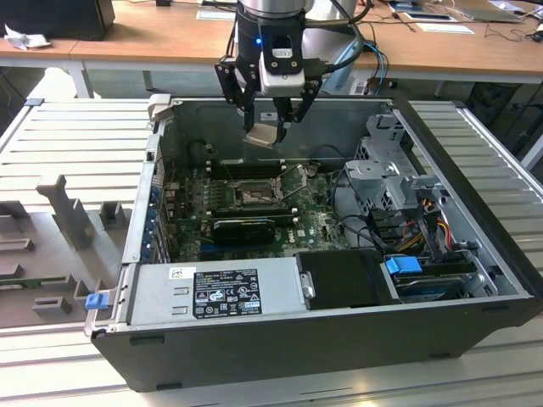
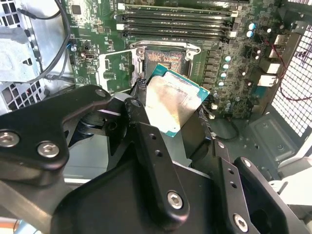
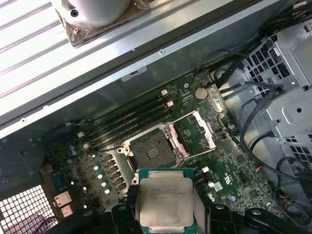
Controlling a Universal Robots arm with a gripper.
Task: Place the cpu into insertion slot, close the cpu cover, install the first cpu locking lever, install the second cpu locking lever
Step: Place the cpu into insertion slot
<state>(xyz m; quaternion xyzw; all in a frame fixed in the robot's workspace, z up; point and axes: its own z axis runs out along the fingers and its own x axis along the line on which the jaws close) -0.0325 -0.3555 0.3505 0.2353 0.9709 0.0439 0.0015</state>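
Observation:
My gripper (image 1: 270, 125) hangs above the open computer case, shut on the cpu (image 1: 262, 136), a flat square chip with a pale metal top. In both wrist views the chip (image 2: 173, 105) (image 3: 165, 200) sits clamped between the black fingers (image 2: 139, 122). The insertion slot (image 1: 254, 197) (image 3: 151, 148) (image 2: 165, 58) lies bare on the green motherboard below, with its dark centre exposed. The cpu cover (image 3: 196, 130) (image 2: 114, 73) is swung open and rests beside the socket. Thin silver lever rods (image 1: 296, 178) stand raised next to it.
Long black memory slots (image 3: 126, 122) run beside the socket. A power supply (image 1: 225, 290) fills the case's near side. A metal drive cage (image 1: 390, 174) with cables (image 1: 424, 220) stands at the exterior view's right. The case walls (image 1: 153, 170) ring the board.

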